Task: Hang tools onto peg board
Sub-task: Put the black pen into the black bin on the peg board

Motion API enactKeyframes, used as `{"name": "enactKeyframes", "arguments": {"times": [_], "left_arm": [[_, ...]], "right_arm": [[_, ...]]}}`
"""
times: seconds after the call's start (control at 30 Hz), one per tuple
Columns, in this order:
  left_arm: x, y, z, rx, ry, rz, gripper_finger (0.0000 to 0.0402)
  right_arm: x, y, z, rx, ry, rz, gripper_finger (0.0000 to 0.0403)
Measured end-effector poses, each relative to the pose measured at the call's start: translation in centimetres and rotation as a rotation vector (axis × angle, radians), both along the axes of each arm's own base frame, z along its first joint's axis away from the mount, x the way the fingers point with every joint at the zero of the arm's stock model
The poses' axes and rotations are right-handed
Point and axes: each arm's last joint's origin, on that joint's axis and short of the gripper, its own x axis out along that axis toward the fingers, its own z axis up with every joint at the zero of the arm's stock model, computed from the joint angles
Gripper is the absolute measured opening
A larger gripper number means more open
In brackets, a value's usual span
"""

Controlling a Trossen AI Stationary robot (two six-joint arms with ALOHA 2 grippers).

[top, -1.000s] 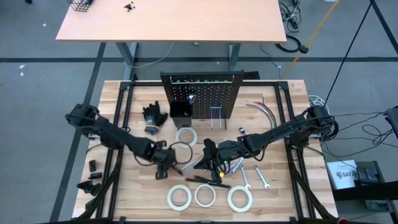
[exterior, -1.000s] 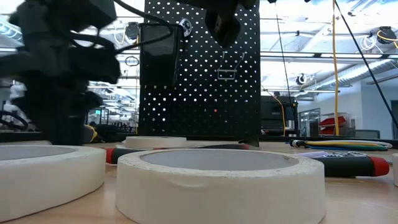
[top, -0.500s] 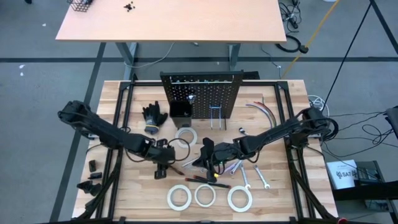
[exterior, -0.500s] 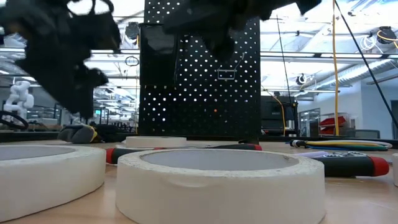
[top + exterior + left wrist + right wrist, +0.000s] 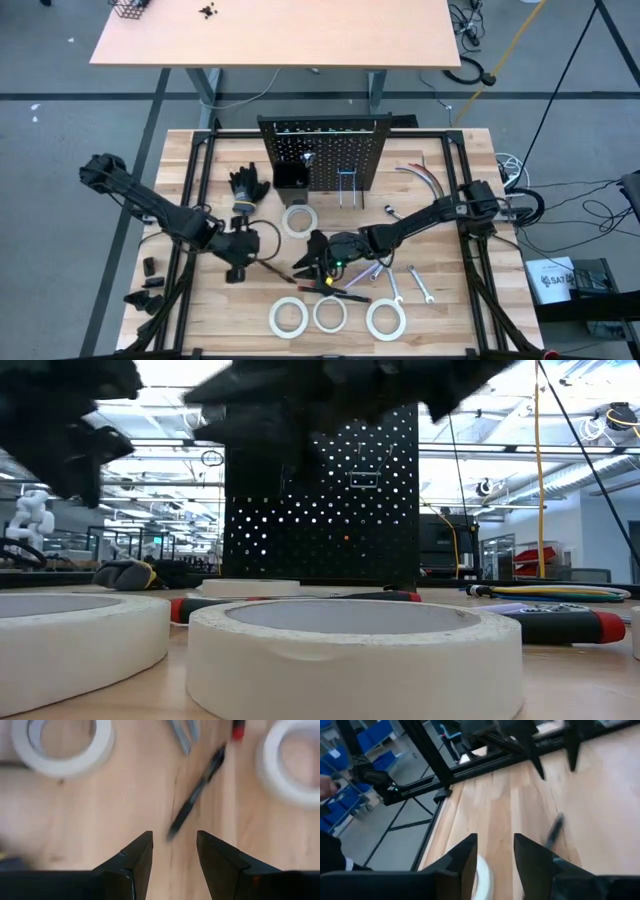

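Wood-slat table (image 5: 440, 310) in a workshop, grey floor around, a second bare tan table behind. All places below are relative to the peg board (image 5: 322, 150), which stands upright at the back middle of my table so its hooks face me.

In front of the board, slightly left: one white tape roll (image 5: 298, 219) lies flat. Further in front, near my edge of the table, three more tape rolls (image 5: 329, 314) lie in a row; they are still flat on the wood, so nothing of these is hung yet. Front-right of the board: small wrenches (image 5: 420, 285) lie loose. Left of the board: black gloves (image 5: 246, 188), not my job. Right of the board: curved grey hoses (image 5: 425, 178), also not mine.

My right gripper (image 5: 308, 262) is well in front of the board, well above the wood near a red-and-black screwdriver (image 5: 335, 290). In the right wrist view its fingers (image 5: 462, 857) stand apart with nothing between them, so it holds nothing.

My left gripper (image 5: 240, 250) is front-left of the board, beside the right one. Its fingers (image 5: 140, 855) are parted and empty, pointing down at a thin dark screwdriver (image 5: 197, 795) lying just ahead of the tips, but it is rising away from it.

My guess: tools are still on the table, hanging barely begun.
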Motion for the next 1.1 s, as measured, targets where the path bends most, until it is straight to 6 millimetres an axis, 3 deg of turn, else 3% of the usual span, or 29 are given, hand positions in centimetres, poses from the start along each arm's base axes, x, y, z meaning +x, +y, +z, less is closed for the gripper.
{"name": "enactKeyframes", "arguments": {"times": [0.17, 0.33, 0.57, 0.87, 1.1], "left_arm": [[-1.0, -0.7, -0.4, 0.088, 0.011, -0.043, 0.0156], [-2.2, -0.9, -2.3, 0.122, 0.046, -0.085, 0.0156], [-3.2, -1.8, -3.6, 0.060, -0.027, -0.159, 0.0156], [-3.7, -1.7, -5.4, 0.068, -0.055, -0.199, 0.0157], [-3.4, -2.0, -5.5, 0.018, -0.104, -0.234, 0.0157]], "right_arm": [[3.1, -0.1, 1.2, -0.077, 0.086, 0.007, 0.0127], [5.4, -1.0, 1.5, -0.061, 0.193, -0.040, 0.0114], [7.8, -0.3, 0.1, -0.069, 0.280, -0.089, 0.0094], [9.3, 1.7, -1.6, -0.101, 0.390, -0.283, 0.0089], [9.2, 2.5, -2.4, -0.105, 0.422, -0.351, 0.0102]]}}
